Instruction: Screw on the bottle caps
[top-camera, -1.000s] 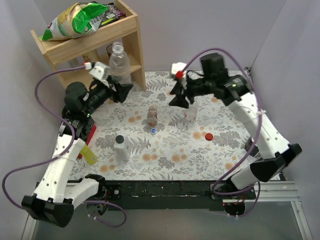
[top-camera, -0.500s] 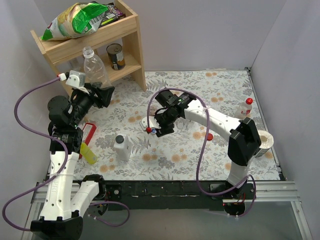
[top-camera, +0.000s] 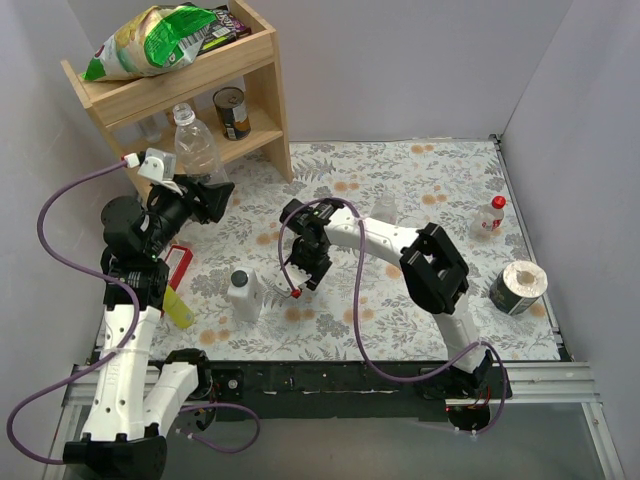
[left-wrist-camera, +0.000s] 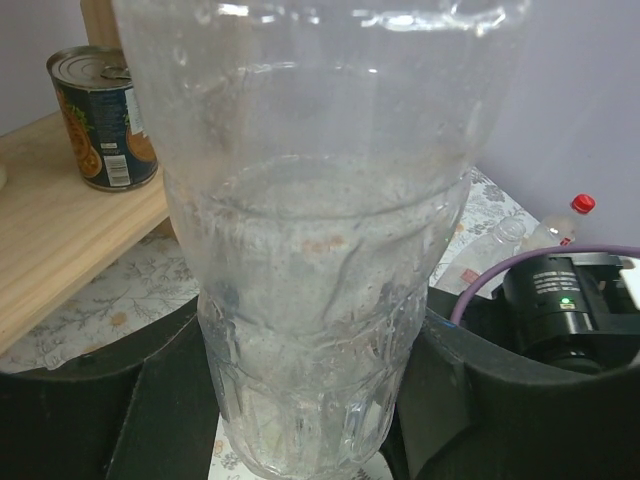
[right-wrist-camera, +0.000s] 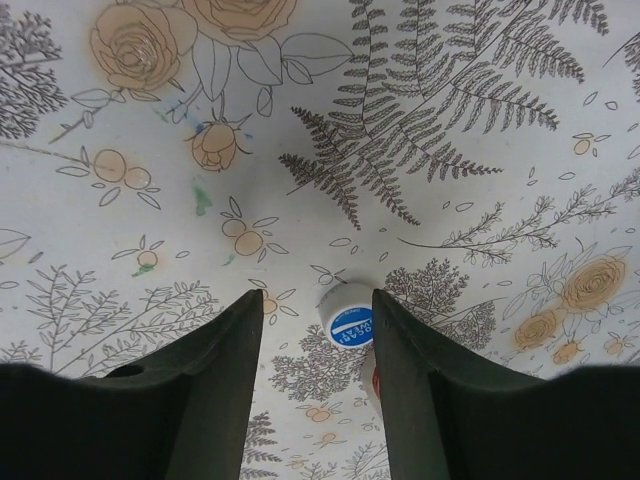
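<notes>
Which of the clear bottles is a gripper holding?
The large bottle beside the wooden shelf, clamped in the left gripper; the small red-capped bottle at the far right sits untouched.

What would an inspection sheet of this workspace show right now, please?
Surface: floral tablecloth, lying flat.
Job's things: blue cap loose on the cloth; large clear bottle held up near the shelf; red-capped bottle standing far right.
Clutter: white dark-capped bottle, yellow bottle, tape roll; can and snack bag on the wooden shelf.
Grippers: left pincer shut on the large clear bottle; right pincer open, low over the cloth, blue cap between its fingers.
Cables: purple cables loop from both wrists.
Surroundings: plain walls; nothing else seen.
</notes>
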